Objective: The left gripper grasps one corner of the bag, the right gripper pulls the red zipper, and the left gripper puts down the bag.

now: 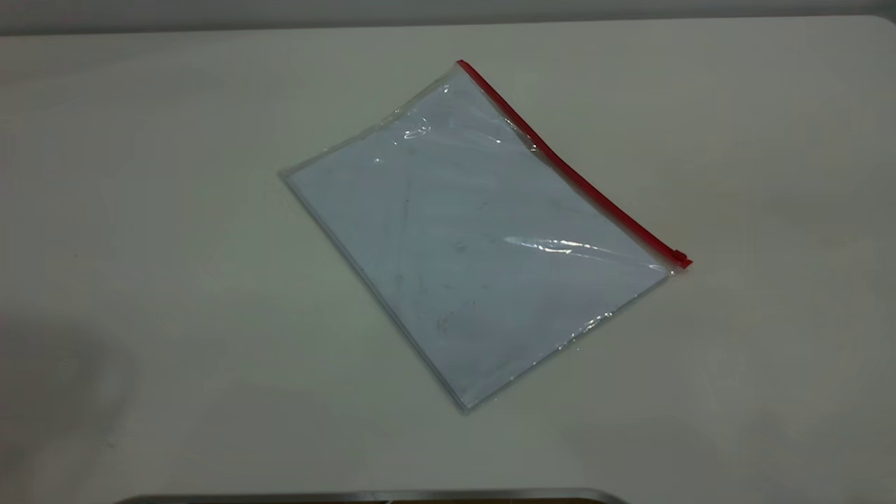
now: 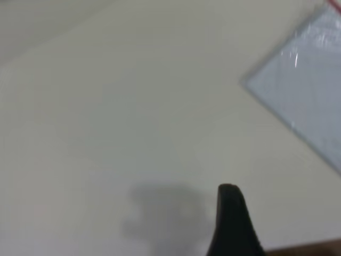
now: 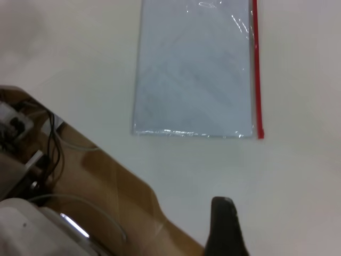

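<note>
The bag (image 1: 476, 231) lies flat on the pale table, a clear pouch, bluish-white inside with faint smudges. The red zipper (image 1: 574, 175) runs along its long right-hand edge, with the slider tab (image 1: 679, 256) at the near right end. The far corner of the bag (image 1: 462, 66) rests on the table. Neither arm shows in the exterior view. My left gripper (image 2: 232, 213) hovers over bare table, well away from the bag (image 2: 309, 90). My right gripper (image 3: 224, 224) is near the table's edge, a short way from the bag (image 3: 194, 69) and its zipper (image 3: 257, 69). Nothing is held.
The table (image 1: 140, 210) stretches bare around the bag on all sides. In the right wrist view its edge drops to a brown floor with cables and white gear (image 3: 32, 160). A dark metal strip (image 1: 371, 497) lines the near edge.
</note>
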